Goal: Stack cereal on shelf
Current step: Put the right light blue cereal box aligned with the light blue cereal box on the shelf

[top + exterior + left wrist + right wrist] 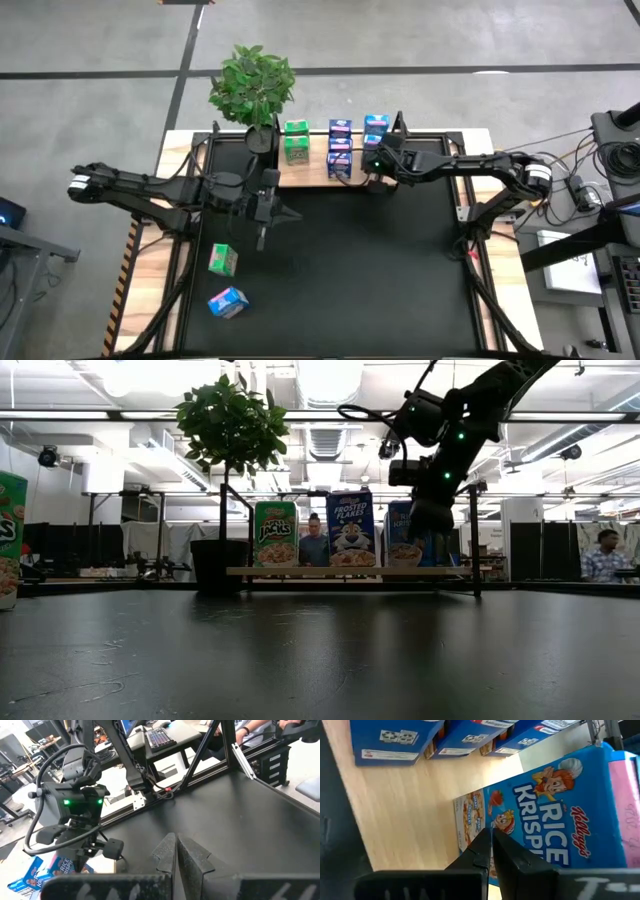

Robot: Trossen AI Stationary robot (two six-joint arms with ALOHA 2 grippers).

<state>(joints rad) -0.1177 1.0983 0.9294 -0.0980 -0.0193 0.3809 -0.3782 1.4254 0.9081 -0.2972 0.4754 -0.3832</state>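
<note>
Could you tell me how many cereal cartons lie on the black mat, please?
2: a green carton on the mat's left side, a blue carton beside it; none seem hidden.

Cartons, nine in all.
- Blue cartons (340, 150): six. Five are on the shelf (312, 170): three in a row just beside the right gripper (370, 172), two at it. One lies on the mat (360, 270), well apart from the left gripper (275, 215).
- Green cartons (296, 140): three. Two appear to be on the shelf past the blue row, one is on the mat near the left gripper.

Shelf: one. Mat: one. Plant (252, 82): one. Arms: two. Grippers: two.
</note>
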